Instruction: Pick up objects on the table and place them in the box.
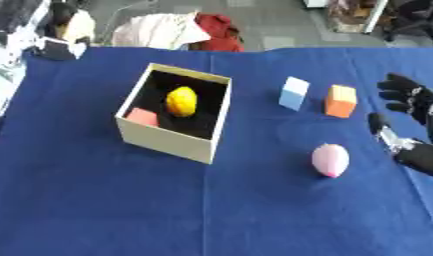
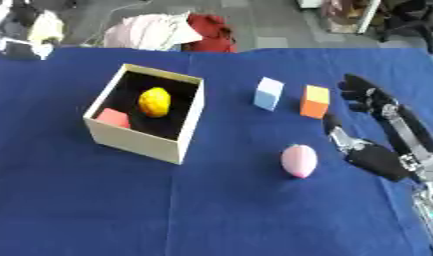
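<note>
- Pink egg-shaped object [image 2: 299, 160]: nearest item, lying on its side on the blue tablecloth [image 1: 97, 210], narrow tip toward the camera. Smooth and rounded; likely light and prone to roll or squirt out of a pinch. Best taken across its widest middle, thumb on one side and fingers on the other.
- Right hand [image 2: 368, 127]: just right of the pink object, not touching it. Fingers spread and extended, thumb stuck out toward the object; it holds nothing. Seems posed for an approach, probably to the pink one.
- Left hand: partly visible at the top left of both views.
- Box [image 1: 171, 142]: cream walls, dark inside, open top, left of centre. Already holds a yellow lemon-like object [image 1: 182, 101] and a red block [image 1: 142, 117] in the near-left corner, the two apart.
- Orange cube [image 1: 340, 101]: beyond the pink object, near the fingertips of the right hand. Flat faces, looks stiff and light; opposite side faces give an easy hold.
- Pale blue-and-white block [image 1: 294, 93]: just left of the orange cube, apart from it, standing slightly turned. Same handling: grasp by two parallel faces.
- Three items remain on the table outside the box.
</note>
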Robot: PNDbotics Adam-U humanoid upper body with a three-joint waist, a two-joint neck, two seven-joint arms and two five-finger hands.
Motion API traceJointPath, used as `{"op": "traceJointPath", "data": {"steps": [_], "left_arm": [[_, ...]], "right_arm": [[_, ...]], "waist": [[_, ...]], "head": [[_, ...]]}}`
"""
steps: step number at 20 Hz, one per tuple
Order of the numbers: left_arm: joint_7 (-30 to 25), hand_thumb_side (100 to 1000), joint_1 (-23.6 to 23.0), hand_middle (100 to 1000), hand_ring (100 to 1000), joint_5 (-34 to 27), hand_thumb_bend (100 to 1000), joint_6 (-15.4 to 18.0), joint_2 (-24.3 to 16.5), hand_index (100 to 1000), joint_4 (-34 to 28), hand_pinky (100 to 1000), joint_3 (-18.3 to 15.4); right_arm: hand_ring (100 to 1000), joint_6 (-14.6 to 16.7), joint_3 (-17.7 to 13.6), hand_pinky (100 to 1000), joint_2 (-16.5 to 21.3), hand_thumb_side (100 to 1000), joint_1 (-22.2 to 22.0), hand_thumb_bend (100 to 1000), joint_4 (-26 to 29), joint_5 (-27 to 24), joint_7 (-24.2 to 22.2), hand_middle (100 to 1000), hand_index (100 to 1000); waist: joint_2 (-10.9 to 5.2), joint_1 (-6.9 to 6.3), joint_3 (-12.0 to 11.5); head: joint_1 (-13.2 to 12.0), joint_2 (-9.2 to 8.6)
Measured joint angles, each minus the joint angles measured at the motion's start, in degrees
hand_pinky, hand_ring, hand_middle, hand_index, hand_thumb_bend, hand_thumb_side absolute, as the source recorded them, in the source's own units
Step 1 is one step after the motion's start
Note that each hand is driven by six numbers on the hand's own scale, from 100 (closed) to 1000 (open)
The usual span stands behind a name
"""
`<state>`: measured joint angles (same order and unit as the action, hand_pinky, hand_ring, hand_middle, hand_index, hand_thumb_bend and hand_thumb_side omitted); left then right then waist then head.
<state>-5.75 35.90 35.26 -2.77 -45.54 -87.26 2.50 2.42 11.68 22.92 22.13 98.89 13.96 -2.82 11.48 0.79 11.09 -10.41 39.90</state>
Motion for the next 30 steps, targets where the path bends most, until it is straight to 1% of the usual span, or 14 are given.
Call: {"op": "traceJointPath", "data": {"steps": [5, 10, 11, 12, 13, 14, 15, 17, 19, 22, 23, 25, 27, 30], "left_arm": [[-5.31, 100, -2.21, 470, 551, -2.73, 334, 1.54, -0.33, 607, -8.71, 651, 3.45], [-11.37, 100, -4.57, 514, 584, -3.19, 339, 2.6, -0.33, 653, -10.27, 675, 6.7], [-12.45, 100, -5.1, 566, 628, -3.12, 428, 2.76, -0.33, 705, -10.16, 695, 7.17], [-13.53, 100, -5.69, 574, 635, -3.02, 443, 2.96, -0.33, 712, -9.9, 698, 7.55], [-14.55, 115, -6.34, 622, 684, -2.99, 564, 3.21, -0.33, 755, -9.67, 720, 7.85], [-15.41, 138, -6.96, 637, 697, -2.98, 592, 3.45, -0.32, 767, -9.46, 728, 7.94], [-16.06, 230, -7.48, 679, 731, -2.98, 690, 3.67, -0.32, 798, -9.34, 750, 7.95], [-16.86, 353, -8.72, 728, 768, -3.07, 821, 4.09, -0.28, 820, -9.21, 777, 7.87], [-17.13, 424, -10.14, 768, 799, -3.43, 892, 4.39, -0.05, 839, -9.3, 801, 7.44], [-16.94, 424, -11.69, 768, 799, -4.02, 892, 4.66, 0.44, 839, -10.13, 801, 6.31], [-16.86, 480, -11.85, 776, 819, -4.1, 898, 4.72, 0.54, 839, -10.38, 818, 6.08], [-16.52, 494, -12.16, 747, 810, -4.48, 861, 4.51, 1.04, 820, -11.22, 813, 5.39], [-15.38, 484, -13.29, 720, 804, -5.51, 830, 3.85, 2.07, 800, -13.03, 807, 3.47], [-12.91, 464, -15.33, 689, 795, -8.02, 806, 2.48, 3.78, 773, -17.13, 794, -0.63]], "right_arm": [[894, 0.05, 0.0, 864, 0.0, 507, 0.01, 186, -0.01, 0.01, 0.05, 879, 987], [894, 0.06, 0.0, 864, 0.0, 507, 0.02, 186, -0.11, 0.03, 0.06, 879, 987], [894, 0.06, 0.0, 864, 0.0, 507, 0.02, 186, -0.17, 0.03, 0.06, 879, 987], [894, 0.06, 0.0, 864, 0.0, 507, 0.02, 186, -0.23, 0.04, 0.06, 879, 987], [893, 0.06, -0.01, 864, 0.0, 507, 0.03, 185, -0.32, 0.04, 0.06, 879, 987], [893, 0.06, -0.02, 864, 0.0, 507, 0.03, 185, -0.33, 0.05, 0.06, 879, 987], [893, 0.06, -0.03, 864, 0.0, 507, 0.03, 185, -0.33, 0.05, 0.07, 879, 987], [893, 0.05, -0.05, 864, 0.0, 507, 0.03, 185, -0.34, 0.05, 0.09, 879, 987], [893, 0.02, -0.13, 864, 0.01, 508, 0.04, 184, -0.34, 0.07, 0.12, 878, 987], [893, -0.05, -0.18, 864, 0.01, 508, 0.05, 184, -0.36, 0.09, 0.19, 878, 987], [892, -0.05, -0.2, 865, 0.01, 506, 0.05, 185, -0.36, 0.09, 0.2, 879, 987], [892, -0.05, -0.32, 866, 0.15, 504, 0.07, 187, -0.36, 0.14, 0.2, 879, 986], [891, -0.11, -0.32, 867, 0.74, 500, 0.66, 189, -0.36, 0.34, 0.11, 879, 984], [892, -0.09, 0.17, 869, 2.42, 496, 1.74, 195, -0.36, 0.9, -0.83, 881, 983]], "waist": [[0.0, 0.0, 0.18], [0.0, 0.0, 0.18], [0.0, 0.0, 0.18], [0.0, 0.0, 0.15], [0.0, 0.0, 0.1], [0.0, 0.0, -0.03], [0.0, 0.0, -0.18], [0.0, 0.0, -0.3], [0.0, 0.0, -0.68], [0.0, 0.0, -0.9], [0.0, 0.0, -0.9], [0.0, 0.0, -1.45], [0.0, 0.01, -2.38], [0.0, 0.02, -2.85]], "head": [[0.27, -0.15], [0.5, -0.16], [0.52, -0.17], [0.55, -0.18], [0.64, -0.19], [0.76, -0.2], [0.88, -0.2], [1.06, -0.21], [1.27, -0.22], [1.53, -0.22], [1.55, -0.22], [1.91, -0.22], [2.44, -0.22], [3.0, -0.22]]}}
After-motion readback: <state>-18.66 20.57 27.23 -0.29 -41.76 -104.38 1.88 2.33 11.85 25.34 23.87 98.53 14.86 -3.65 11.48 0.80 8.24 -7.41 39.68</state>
